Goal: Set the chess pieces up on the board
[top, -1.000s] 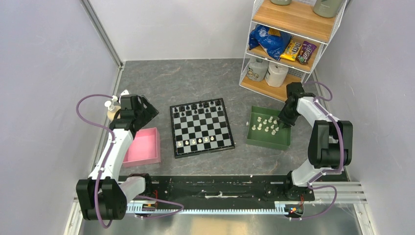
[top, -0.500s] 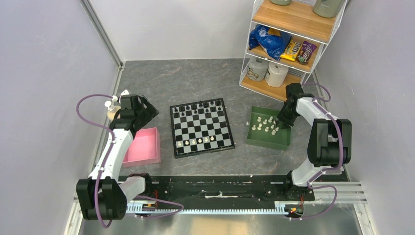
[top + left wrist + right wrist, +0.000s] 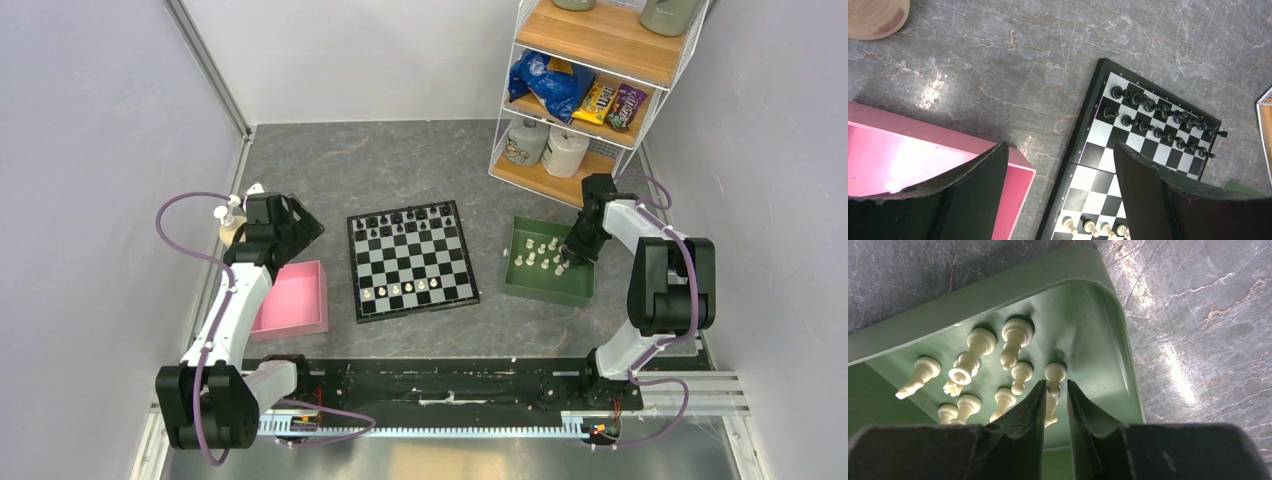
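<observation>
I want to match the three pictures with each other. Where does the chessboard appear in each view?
Top external: the chessboard lies at the centre, between the pink tray and the green tray.
Left wrist: right of centre, reaching the bottom edge.
Right wrist: not in it; only the green tray with white chess pieces.
Shared landmark: the grey marbled table, in all three.

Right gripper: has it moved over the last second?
Yes. In the top view the right gripper has slid slightly left, further inward from the right wall of the green tray, over the white chess pieces.
</observation>
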Robot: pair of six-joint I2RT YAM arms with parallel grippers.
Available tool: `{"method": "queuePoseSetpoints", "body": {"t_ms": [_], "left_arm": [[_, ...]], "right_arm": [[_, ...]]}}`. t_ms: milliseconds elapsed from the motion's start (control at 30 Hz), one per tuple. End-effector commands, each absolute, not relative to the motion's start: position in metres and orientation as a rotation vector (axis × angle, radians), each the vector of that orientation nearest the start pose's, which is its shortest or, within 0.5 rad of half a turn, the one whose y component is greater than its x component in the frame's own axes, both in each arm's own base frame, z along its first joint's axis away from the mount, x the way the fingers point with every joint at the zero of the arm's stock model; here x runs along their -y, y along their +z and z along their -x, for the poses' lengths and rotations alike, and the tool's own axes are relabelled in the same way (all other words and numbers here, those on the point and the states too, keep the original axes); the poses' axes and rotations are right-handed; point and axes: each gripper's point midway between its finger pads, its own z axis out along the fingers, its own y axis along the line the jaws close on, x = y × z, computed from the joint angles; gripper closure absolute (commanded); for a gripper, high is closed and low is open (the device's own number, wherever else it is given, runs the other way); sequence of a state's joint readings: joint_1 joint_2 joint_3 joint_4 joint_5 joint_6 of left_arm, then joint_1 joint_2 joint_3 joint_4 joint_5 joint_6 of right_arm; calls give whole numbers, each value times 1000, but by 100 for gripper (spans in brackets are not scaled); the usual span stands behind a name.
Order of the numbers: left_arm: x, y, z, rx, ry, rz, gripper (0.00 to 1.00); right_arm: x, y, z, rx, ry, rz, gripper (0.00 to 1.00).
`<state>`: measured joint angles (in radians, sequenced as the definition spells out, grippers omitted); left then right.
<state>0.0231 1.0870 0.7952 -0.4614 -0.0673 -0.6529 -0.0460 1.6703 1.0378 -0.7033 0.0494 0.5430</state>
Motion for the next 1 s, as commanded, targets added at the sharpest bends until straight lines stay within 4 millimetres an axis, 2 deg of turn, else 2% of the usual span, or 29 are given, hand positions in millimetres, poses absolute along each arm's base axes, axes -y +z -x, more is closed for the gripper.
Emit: {"method": "queuePoseSetpoints", "body": {"t_ms": [0,433,533,733,867,967], "left_arm": [[8,156,-322,-2143,-270,771,16],[7,154,-322,-2146,-267,769,16],[8,154,-322,-2148,-269,768,16],[7,153,-322,-2146,-269,771,16],[9,153,-323,-2145,-275,767,16],[10,153,-324,-2142,-285,768,16]], "right_arm": [[4,27,-306,-2766,4,-827,72],[5,38,-308,-2748,-4,-791,83],[6,53,-306,-2734,-19,-767,84],[5,103,-300,-2656,-51,-702,84],[-24,134,-300,-2625,-13,-561,84],[-66,145,-302,-2626,42,-411,83]]}}
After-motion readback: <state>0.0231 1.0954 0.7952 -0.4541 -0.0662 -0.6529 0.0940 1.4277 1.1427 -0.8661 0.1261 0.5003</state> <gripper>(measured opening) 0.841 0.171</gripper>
